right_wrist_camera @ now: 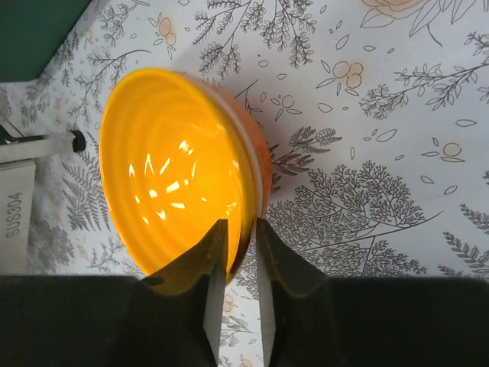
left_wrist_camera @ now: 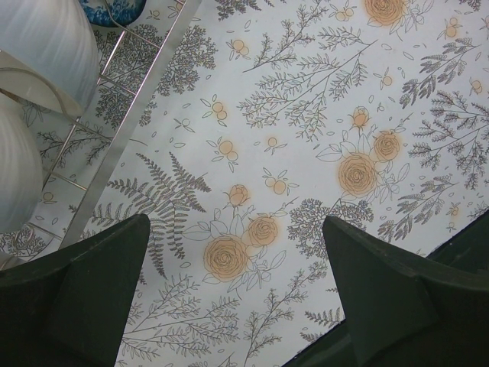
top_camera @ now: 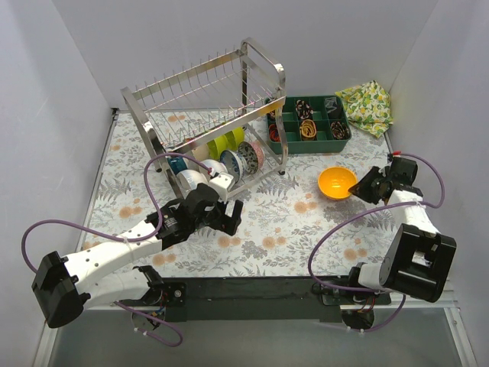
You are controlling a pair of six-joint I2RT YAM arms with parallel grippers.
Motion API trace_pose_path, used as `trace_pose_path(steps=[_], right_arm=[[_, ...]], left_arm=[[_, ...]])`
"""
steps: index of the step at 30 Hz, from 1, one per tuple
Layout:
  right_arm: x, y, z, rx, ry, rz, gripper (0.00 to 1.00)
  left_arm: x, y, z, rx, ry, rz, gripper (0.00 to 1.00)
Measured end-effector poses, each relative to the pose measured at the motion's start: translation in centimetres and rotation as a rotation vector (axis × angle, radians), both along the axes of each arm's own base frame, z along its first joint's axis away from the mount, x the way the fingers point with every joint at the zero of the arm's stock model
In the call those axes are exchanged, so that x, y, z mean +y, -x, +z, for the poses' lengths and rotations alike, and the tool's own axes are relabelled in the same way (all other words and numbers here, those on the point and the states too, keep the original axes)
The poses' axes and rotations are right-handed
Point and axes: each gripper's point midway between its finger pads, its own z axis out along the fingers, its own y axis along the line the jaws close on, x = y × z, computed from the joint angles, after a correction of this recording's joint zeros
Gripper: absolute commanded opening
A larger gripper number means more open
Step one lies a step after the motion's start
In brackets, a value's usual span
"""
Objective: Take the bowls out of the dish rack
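Left gripper [left_wrist_camera: 235, 229]: jaws spread fully, nothing held, poised over the floral tablecloth [left_wrist_camera: 367, 115].
Ribbed white ceramic bowls [left_wrist_camera: 34, 53]: just to its left, on edge inside the two-tier steel wire dish rack [top_camera: 200, 90].
Lime green bowl [top_camera: 222, 143] and blue-and-white patterned bowls [top_camera: 246, 158]: beyond it, on the lower tier.
Right gripper [right_wrist_camera: 241, 229]: jaws narrow, astride the rim of the glossy orange round bowl [right_wrist_camera: 176, 168], apparently resting on the cloth. Pinching or merely flanking it: cannot be told.
Progress, as judged: one bowl out of the rack, several left.
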Motion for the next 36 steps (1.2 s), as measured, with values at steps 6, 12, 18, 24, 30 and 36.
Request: trace_pose_path(steps=[6,12,18,24,30,36], right_arm=[[-0.2,0.0,0.1,-0.010,0.016,0.012,0.69],[-0.4,0.1,2.4,-0.119,0.073,0.010,0.94],[1.2,0.1,7.3,-0.361,0.164,0.079,0.99],[6.9,0.9,8.4,-0.531,0.165,0.288,0.99],[13.6,2.7,7.8,-0.617,0.145,0.527,0.99],[17.1,3.2,8.1,-0.699,0.161,0.640,0.99]], left_arm=[[0.0,0.0,0.0,-0.001,-0.001,0.000,0.98],[0.1,-0.1,0.0,-0.005,-0.004,0.002,0.98],[0.3,-0.1,0.7,-0.026,0.016,0.005,0.98],[0.7,0.0,2.6,-0.081,0.079,0.017,0.98],[0.3,1.5,6.8,-0.125,0.249,-0.024,0.98],[2.3,3.2,11.9,-0.187,0.451,0.021,0.98]])
